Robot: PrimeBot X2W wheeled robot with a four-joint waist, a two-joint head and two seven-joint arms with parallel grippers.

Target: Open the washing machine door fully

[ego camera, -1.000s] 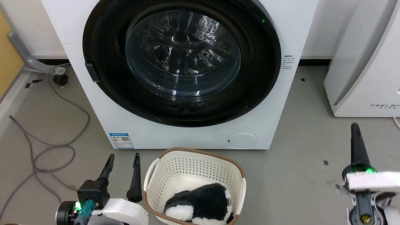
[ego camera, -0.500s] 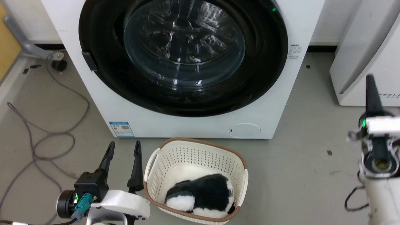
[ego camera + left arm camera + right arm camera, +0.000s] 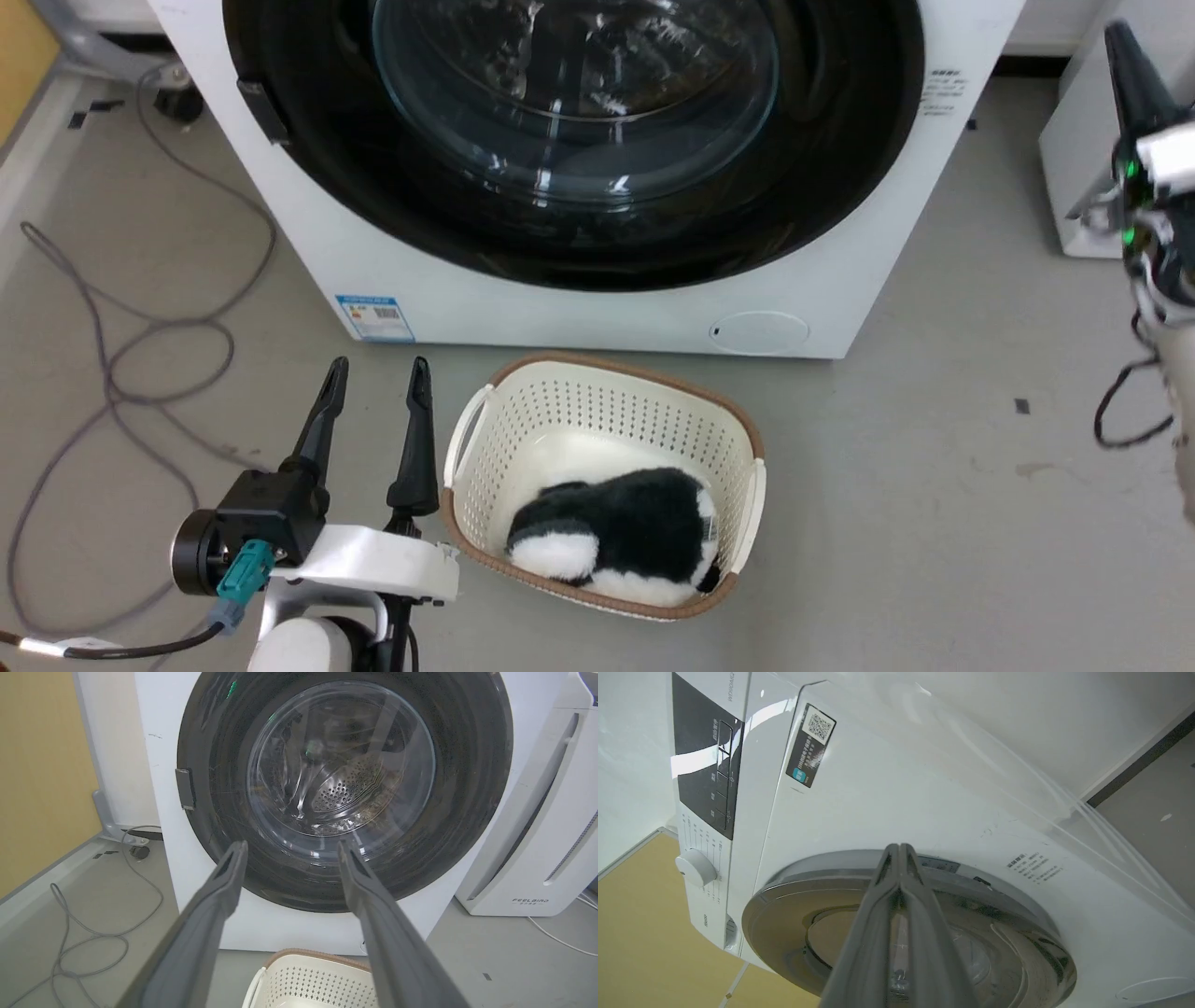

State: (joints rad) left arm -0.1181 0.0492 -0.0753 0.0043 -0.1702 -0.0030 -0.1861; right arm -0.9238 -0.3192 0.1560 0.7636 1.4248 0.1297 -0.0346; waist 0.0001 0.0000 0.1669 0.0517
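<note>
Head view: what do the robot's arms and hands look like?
Each hand has two long, dark, tapering fingers. The left hand sits on a black block with a teal plug and a dark cable, behind it a white arm shell. The right hand joins a white shell with green lights; a black cable loops below.

door point(image 3: 569, 140) top cut off by frame edge well ahead of left gripper point(image 3: 379, 364), right gripper point(image 3: 1117, 37) blurred, its arm point(image 3: 1178, 373) clipped at frame side, sticker point(image 3: 375, 317) text ahead of left gripper too small to read, toy point(image 3: 625, 523) beside left gripper part-hidden by basket point(image 3: 597, 415) wall
</note>
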